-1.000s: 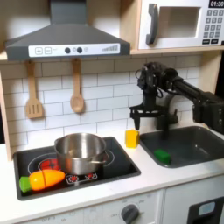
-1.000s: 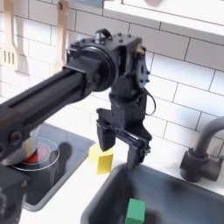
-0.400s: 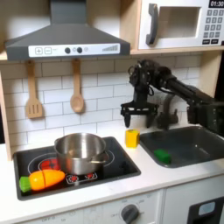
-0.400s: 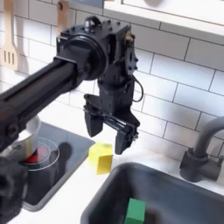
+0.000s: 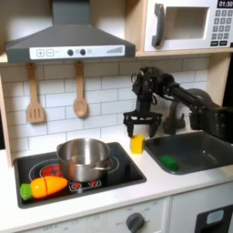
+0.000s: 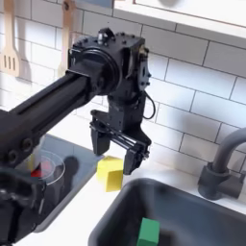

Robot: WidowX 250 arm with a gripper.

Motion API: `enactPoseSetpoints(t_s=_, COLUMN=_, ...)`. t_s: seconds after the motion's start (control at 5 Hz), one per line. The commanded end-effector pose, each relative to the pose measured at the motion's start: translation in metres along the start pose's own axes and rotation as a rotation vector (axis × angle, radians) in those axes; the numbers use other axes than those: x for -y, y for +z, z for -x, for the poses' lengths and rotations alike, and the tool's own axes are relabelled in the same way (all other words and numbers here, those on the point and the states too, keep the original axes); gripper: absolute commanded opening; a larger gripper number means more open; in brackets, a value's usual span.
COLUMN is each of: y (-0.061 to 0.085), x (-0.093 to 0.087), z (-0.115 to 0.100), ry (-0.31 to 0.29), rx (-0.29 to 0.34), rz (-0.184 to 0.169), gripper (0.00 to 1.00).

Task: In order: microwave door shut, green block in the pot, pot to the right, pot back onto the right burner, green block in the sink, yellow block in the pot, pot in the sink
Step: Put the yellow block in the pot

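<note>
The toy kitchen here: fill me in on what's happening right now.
A WidowX arm has its open pincer poised just above the yellow block, which sits on the counter between the stove and the sink. The green block already lies in the sink. The steel pot rests on the stove's right burner, and the microwave door is shut. Nothing is gripped yet.

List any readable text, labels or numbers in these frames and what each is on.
Only the microwave display can be read with confidence.
Microwave keypad: a grid of small marks, too blurred to read.
Microwave display: pale digits reading 01:30.
Range hood panel: dark knobs and marks, no legible characters.
Stovetop front edge: small red and white marks, too small to read.
</note>
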State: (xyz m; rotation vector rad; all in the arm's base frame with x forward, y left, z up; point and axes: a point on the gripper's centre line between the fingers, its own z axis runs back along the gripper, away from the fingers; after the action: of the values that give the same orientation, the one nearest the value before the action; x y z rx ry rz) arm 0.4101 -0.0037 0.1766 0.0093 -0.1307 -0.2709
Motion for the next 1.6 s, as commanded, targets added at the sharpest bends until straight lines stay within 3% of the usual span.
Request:
enactPoseSetpoints(t_s=0.0, y=-0.015, x=-0.006, z=-0.001, ry=0.000, rx=-0.031, rz=-0.011, gripper=1.00)
enactPoseSetpoints(t_s=0.6, y=-0.039, x=-0.011, z=-0.001, ry=0.001, rx=-0.085, rz=0.007, gripper=1.00)
enactPoseSetpoints(t_s=0.8, y=-0.040, x=-0.008, z=-0.002, ry=-0.012, rx=-0.081, rz=0.010, gripper=1.00)
enactPoseSetpoints(t_s=1.0, y=-0.040, x=-0.009, z=-0.001, ry=-0.008, rx=-0.080, rz=0.009, gripper=0.00)
enactPoseSetpoints(t_s=1.4, y=-0.031, x=-0.011, z=0.000, ry=0.024, rx=-0.055, rz=0.009, gripper=0.00)
